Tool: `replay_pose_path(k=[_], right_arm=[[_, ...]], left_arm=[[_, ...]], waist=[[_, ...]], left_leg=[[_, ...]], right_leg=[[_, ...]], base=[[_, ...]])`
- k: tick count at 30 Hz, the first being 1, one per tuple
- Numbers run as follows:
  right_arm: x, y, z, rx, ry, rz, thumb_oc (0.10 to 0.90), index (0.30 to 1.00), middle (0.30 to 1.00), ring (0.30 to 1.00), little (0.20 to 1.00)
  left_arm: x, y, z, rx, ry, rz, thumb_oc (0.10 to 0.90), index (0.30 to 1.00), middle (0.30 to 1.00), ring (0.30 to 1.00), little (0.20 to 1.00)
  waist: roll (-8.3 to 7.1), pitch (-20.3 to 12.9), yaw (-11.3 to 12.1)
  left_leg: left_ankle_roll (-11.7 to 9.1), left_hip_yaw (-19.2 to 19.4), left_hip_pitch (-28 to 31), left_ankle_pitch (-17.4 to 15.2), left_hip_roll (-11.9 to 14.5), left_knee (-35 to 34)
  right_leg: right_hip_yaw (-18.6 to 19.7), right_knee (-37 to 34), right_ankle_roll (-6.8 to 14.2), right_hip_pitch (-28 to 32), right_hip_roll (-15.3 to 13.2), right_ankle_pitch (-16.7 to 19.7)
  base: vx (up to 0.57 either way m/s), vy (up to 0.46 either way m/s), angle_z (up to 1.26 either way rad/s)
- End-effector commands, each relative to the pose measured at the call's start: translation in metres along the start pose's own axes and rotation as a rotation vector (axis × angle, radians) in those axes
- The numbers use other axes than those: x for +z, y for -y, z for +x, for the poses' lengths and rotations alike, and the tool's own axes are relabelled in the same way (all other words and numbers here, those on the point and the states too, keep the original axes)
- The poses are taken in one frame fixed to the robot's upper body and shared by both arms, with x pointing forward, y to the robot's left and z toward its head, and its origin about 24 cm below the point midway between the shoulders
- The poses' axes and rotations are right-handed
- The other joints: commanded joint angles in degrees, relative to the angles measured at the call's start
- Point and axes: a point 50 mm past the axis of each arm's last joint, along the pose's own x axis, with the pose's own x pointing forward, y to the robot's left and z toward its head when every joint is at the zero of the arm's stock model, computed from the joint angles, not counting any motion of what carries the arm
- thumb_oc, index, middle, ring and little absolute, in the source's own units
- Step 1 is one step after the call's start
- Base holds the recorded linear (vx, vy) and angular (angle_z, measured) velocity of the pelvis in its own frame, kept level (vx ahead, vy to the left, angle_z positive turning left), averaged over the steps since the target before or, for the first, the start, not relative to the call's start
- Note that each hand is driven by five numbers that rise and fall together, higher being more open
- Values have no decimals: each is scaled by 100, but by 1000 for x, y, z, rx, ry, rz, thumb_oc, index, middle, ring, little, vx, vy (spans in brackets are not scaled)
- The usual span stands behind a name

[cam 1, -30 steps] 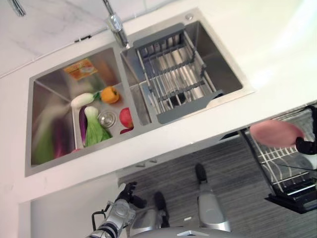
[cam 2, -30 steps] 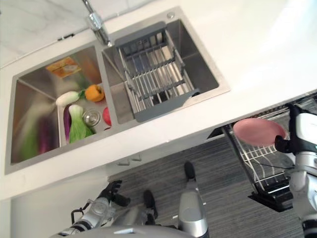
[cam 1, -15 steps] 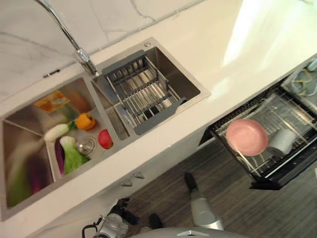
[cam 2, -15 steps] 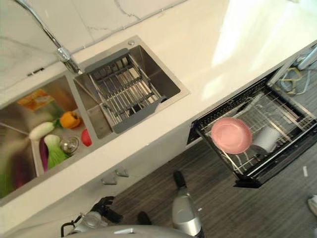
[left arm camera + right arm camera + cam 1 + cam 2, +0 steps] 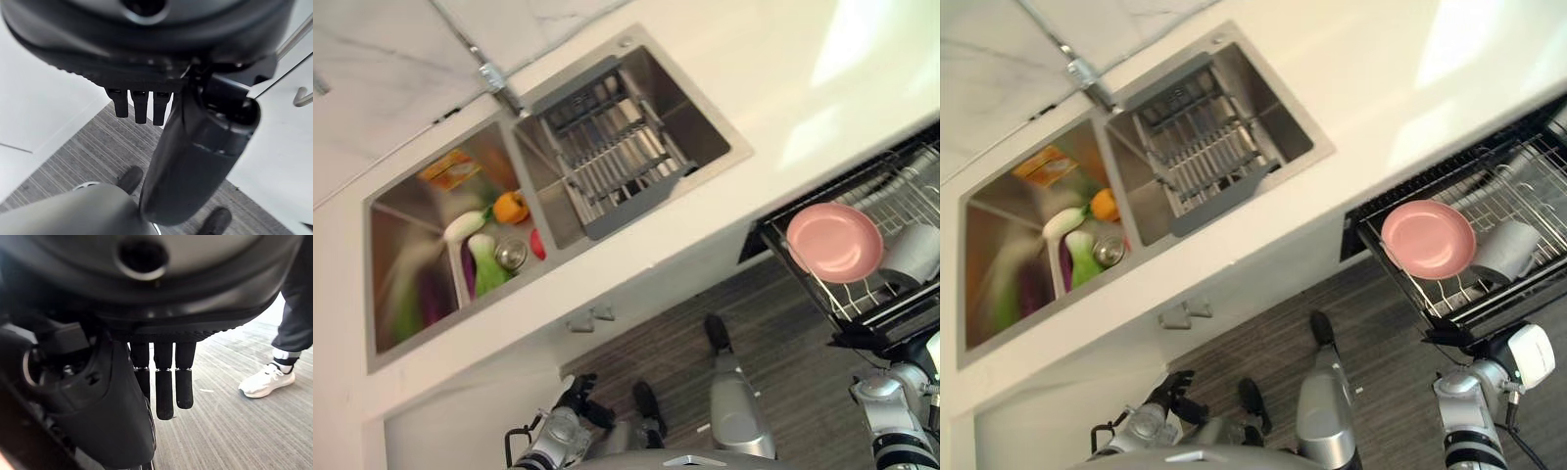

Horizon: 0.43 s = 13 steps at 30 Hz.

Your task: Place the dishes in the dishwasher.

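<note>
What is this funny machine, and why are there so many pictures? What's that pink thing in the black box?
It's a robot that walks on two legs and has two arms with dark hands. Two pictures come from cameras in its head, looking down at a kitchen. The other two come from cameras on its wrists, so you see each hand up close: the left hand open and the right hand with its fingers curled nearly shut, both holding nothing. The pink thing is a plate lying in the pulled-out dishwasher rack, next to a white cup. On the counter there is a sink with a grey drying rack and some vegetables. A person's leg and shoe show by the right hand.
</note>
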Motion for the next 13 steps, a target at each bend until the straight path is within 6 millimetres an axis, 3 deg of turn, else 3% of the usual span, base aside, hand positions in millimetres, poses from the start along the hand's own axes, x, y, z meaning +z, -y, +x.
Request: replay_pose_path(k=[1, 8, 9, 10, 11, 13], right_arm=[[113, 38, 29, -118, 436, 116, 400, 300, 300, 300, 300], [137, 32, 42, -53, 430, 72, 400, 300, 300, 300, 300], [135, 30, 42, -40, 421, 63, 565, 547, 547, 547, 547], [125, 20, 39, 16, 397, 46, 800, 900, 900, 900, 900], [125, 20, 39, 17, 396, 46, 800, 900, 900, 900, 900], [105, 7, 35, 81, 346, 18, 800, 900, 900, 900, 900]], left_arm=[[-9, -31, 2, 33, -21, -8, 800, 900, 900, 900, 900], [-4, -35, 4, 44, -7, -36, 800, 900, 900, 900, 900], [-5, -35, 4, 46, -11, -37, 800, 900, 900, 900, 900], [-11, -38, 3, 57, -40, -76, 800, 900, 900, 900, 900], [-11, -38, 3, 57, -41, -75, 800, 900, 900, 900, 900], [-21, -37, 1, 63, -83, -105, 800, 900, 900, 900, 900]], waist=[[-295, -251, 387], [-393, -529, 996], [-430, -555, 1022], [-502, -606, 1117], [-506, -609, 1103], [-573, -660, 1149]], left_leg=[[-189, -298, -59, 158, -48, 359], [-322, -1007, -99, 344, -24, 287], [-331, -1074, -102, 363, -29, 272], [-350, -1214, -97, 413, -22, 213], [-351, -1229, -97, 415, -24, 210], [-359, -1332, -96, 433, -31, 177]], right_leg=[[-116, 461, 400, 823, -571, -1025], [-1077, 280, 325, 1492, -653, -1149], [-1156, 265, 315, 1551, -647, -1166], [-1324, 246, 292, 1662, -626, -1199], [-1342, 240, 292, 1673, -626, -1201], [-1492, 212, 277, 1785, -608, -1237]], base=[[-1, -107, 88], [44, -97, 87], [77, -103, 110], [54, -81, 92], [56, -74, 79], [48, -45, 41]])
